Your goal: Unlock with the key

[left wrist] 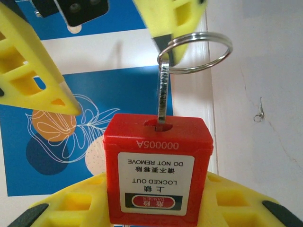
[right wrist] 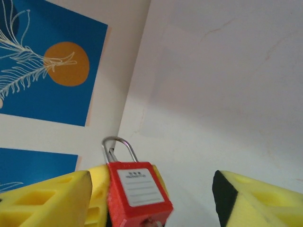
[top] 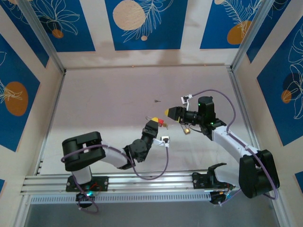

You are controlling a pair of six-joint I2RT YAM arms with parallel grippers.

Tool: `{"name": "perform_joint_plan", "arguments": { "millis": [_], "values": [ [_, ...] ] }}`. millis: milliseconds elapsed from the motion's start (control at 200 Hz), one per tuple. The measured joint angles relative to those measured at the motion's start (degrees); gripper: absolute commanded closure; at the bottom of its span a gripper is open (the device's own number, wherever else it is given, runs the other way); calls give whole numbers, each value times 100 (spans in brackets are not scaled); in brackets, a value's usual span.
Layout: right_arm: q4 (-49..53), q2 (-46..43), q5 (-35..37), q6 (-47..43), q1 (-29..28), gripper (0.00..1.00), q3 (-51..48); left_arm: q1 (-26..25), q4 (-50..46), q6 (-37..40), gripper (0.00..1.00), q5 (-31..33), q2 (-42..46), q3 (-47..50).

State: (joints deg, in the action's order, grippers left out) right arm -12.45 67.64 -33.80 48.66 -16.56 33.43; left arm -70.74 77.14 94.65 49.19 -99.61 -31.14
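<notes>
A robot lab cell; a pale table (top: 109, 99) sits boxed in by walls (top: 97, 28) with blue leaf-print panels (top: 165, 28); aluminium posts (top: 45, 40) at the corners; two arms (top: 111, 156) bolted to a rail (top: 151, 182) at the near edge.

The top external camera sits high above and behind both arm bases. It looks down and forward across the whole bench (top: 109, 94) to the blue-patterned walls (top: 142, 23), far enough off that the red padlock (top: 161, 122) shows small near mid-frame.

The left wrist camera sits behind the left pincer (top: 156, 124) and looks along its yellow fingers (left wrist: 236, 201). It is very close to the padlock and the key (left wrist: 163, 94), with a wall panel beyond.

The right wrist camera looks out between the fingers of the right pincer (top: 166, 112), facing the other arm, and is close to the padlock too.

All three views share the padlock, and each wrist view takes in bare bench.
</notes>
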Motion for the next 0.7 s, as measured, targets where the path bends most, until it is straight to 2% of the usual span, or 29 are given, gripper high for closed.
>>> {"name": "perform_joint_plan", "arguments": {
  "millis": [210,440,700],
  "values": [
    [-850,192,-57,879,26,25,-592,50,0,-24,72,105,-199,-273],
    [-1921,721,-382,1609,94,25,-688,76,4,-109,73,249,-214,-350],
    [-2957,1298,-850,2251,94,32,-697,87,17,-129,73,297,-350,-411]
  ]
}}
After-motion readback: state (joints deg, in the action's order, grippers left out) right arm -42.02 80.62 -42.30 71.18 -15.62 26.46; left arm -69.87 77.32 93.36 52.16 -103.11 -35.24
